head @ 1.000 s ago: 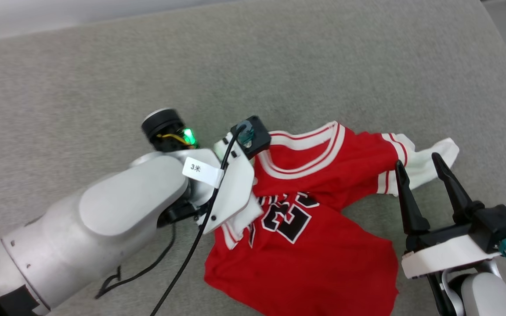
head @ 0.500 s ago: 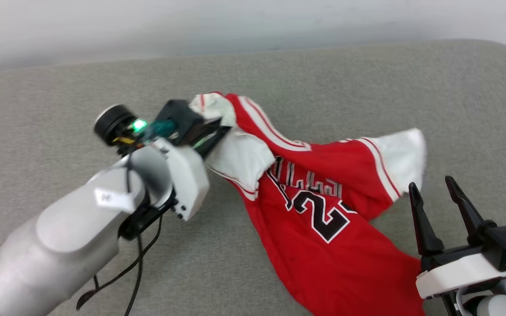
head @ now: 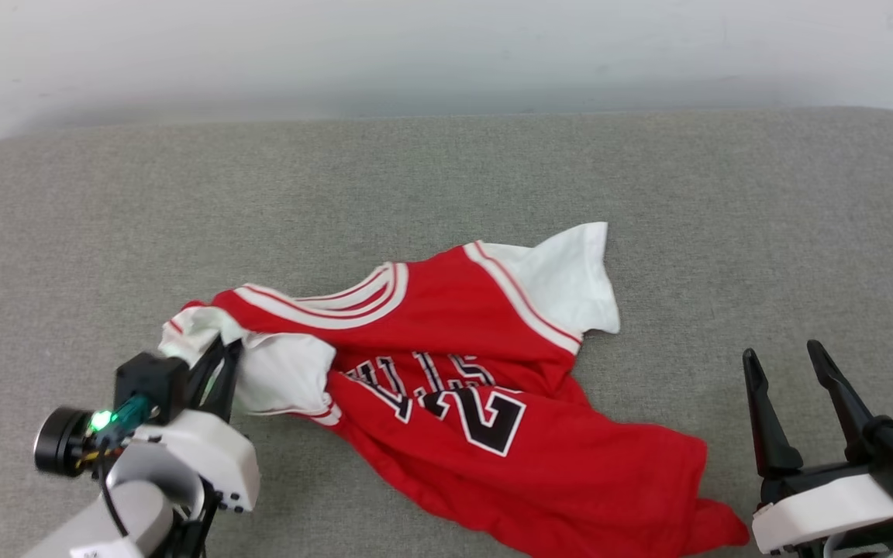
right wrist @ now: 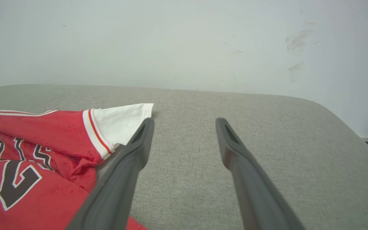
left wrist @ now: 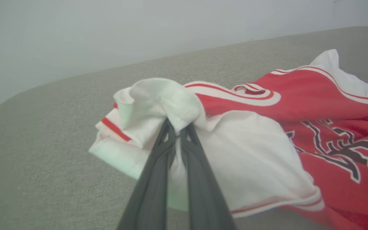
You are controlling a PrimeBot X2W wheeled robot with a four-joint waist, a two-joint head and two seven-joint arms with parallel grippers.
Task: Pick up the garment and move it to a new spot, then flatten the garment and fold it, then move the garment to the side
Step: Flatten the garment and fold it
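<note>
Garment [head: 446,318] noted lying crumpled on grey tabletop [head: 183,194], front up, black lettering and number partly shown among folds. Left end effector [head: 220,353] seen clenched on bunched white sleeve [left wrist: 158,95] at garment's left end; cloth pinched between fingertips and lifted slightly off tabletop. Other white sleeve [head: 570,271] spread flat toward far side. Right end effector [head: 781,349] held released, fingers well apart, near garment's lower right hem but apart from it. Pale wall [head: 415,54] observed behind tabletop.
</note>
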